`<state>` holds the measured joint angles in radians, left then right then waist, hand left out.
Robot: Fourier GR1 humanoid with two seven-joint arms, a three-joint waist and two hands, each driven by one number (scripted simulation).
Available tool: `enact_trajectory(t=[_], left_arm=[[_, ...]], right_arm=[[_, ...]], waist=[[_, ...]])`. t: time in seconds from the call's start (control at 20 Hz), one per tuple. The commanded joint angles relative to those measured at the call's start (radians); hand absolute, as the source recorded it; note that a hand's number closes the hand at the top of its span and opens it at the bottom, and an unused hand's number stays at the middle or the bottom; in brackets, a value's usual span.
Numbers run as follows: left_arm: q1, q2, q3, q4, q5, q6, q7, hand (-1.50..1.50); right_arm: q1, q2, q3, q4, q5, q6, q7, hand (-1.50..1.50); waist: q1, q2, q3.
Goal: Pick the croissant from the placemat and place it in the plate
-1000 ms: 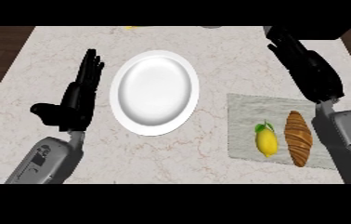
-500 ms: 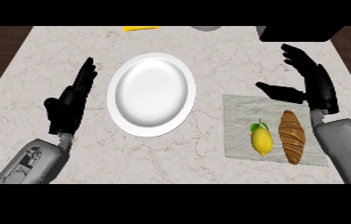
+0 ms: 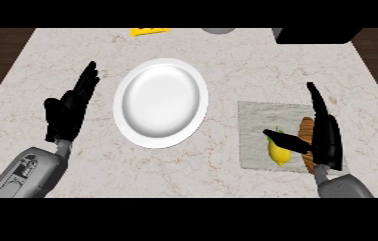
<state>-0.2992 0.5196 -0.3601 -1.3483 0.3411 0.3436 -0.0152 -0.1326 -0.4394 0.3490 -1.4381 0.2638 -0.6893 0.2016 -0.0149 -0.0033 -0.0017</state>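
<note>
Pale stone counter (image 3: 221, 60) fills my feed, a marbled off-white surface with thin brownish veins running through it and dark wood showing past its left and right edges. Near the middle sits the plate (image 3: 161, 102), white, glossy and smooth, with a shallow well and a broad flat rim. To its right lies the placemat (image 3: 255, 117), a dull grey square with a faintly mottled, cloth-like look.

On that mat I see the croissant (image 3: 305, 130), a long brown ridged pastry lying lengthwise, partly hidden under my right hand (image 3: 326, 140). Just beside it, on its left, is a lemon (image 3: 279, 155), bright yellow and oval, with a small green tip at its upper end.

My right hand is matte black and spread wide over the croissant, fingers straight and pointing away from me, thumb (image 3: 289, 142) stretched left across the lemon's top. I cannot tell whether it touches the pastry. Its grey forearm (image 3: 343, 187) enters from the lower right corner.

My left hand (image 3: 66, 112) rests left of the plate, apart from it, fingers straight and holding nothing, above a grey forearm (image 3: 29, 172).

Along the far edge I make out a flat yellow item (image 3: 150, 31), a grey rounded object (image 3: 218, 30) and a black boxy shape (image 3: 317, 35), all cut off by the view's upper limit.
</note>
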Motion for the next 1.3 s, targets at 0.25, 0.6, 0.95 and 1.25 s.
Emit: enact_trajectory(t=[0.25,0.6,0.95,1.25], left_arm=[[-0.003,-0.027,0.007,-0.028,-0.038,0.026,0.042,0.0],[0.007,-0.047,0.02,0.024,-0.051,-0.022,-0.015,0.0],[0.018,-0.077,0.043,-0.02,-0.091,-0.033,0.032,0.0],[-0.011,-0.091,0.112,0.023,-0.117,-0.097,0.033,0.0]], right_arm=[[0.068,-0.257,0.007,-0.352,0.22,0.208,0.488,-1.5],[0.033,-0.359,-0.027,-0.484,0.074,0.522,0.794,-1.5],[0.028,-0.351,-0.112,-0.476,-0.035,0.674,0.849,-1.5],[-0.035,-0.263,-0.127,-0.302,0.004,0.733,0.756,-1.5]], waist=[[-0.014,-0.007,-0.003],[0.004,0.002,0.0],[0.014,0.003,0.001],[0.017,0.005,0.002]])
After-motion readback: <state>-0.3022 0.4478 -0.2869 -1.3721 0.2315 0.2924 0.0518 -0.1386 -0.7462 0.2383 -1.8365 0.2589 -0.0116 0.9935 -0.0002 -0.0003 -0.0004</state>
